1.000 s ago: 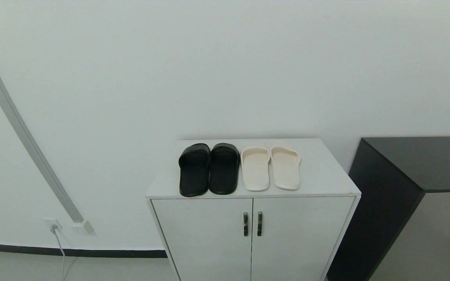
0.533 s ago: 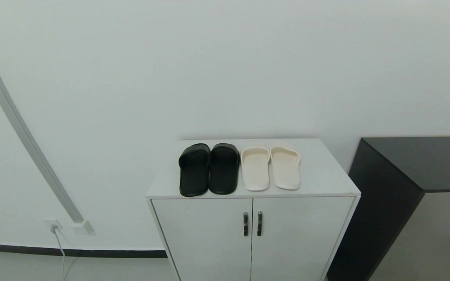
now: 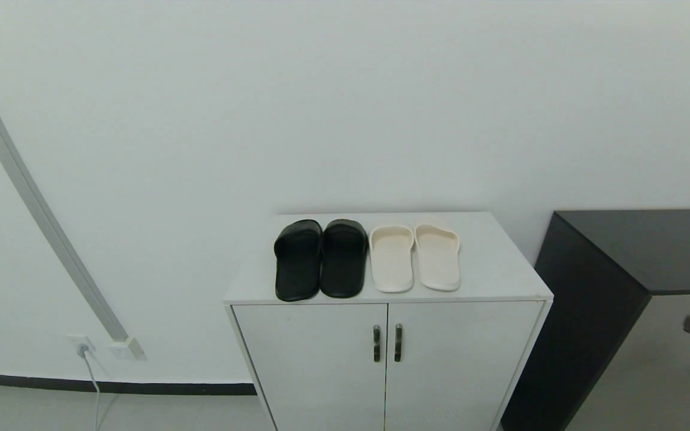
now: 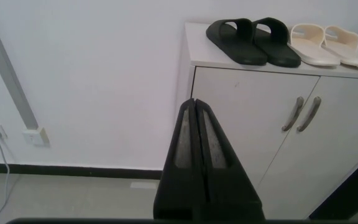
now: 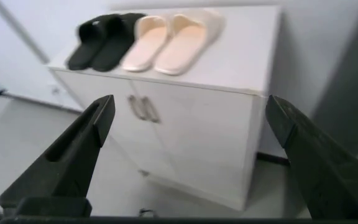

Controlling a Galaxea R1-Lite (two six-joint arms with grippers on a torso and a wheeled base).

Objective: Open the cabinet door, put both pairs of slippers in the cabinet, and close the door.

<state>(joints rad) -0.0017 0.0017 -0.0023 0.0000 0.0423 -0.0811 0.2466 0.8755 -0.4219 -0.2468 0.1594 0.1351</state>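
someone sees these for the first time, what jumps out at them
A black pair of slippers and a cream pair sit side by side on top of the white cabinet, black on the left. Below them both doors are shut, their dark handles meeting at the middle. The left gripper is shut and the right gripper wide open, both facing the cabinet.

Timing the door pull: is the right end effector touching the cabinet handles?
Apart. In the right wrist view the open right end effector frames the handles from a distance, with the whole cabinet front lying well beyond it.
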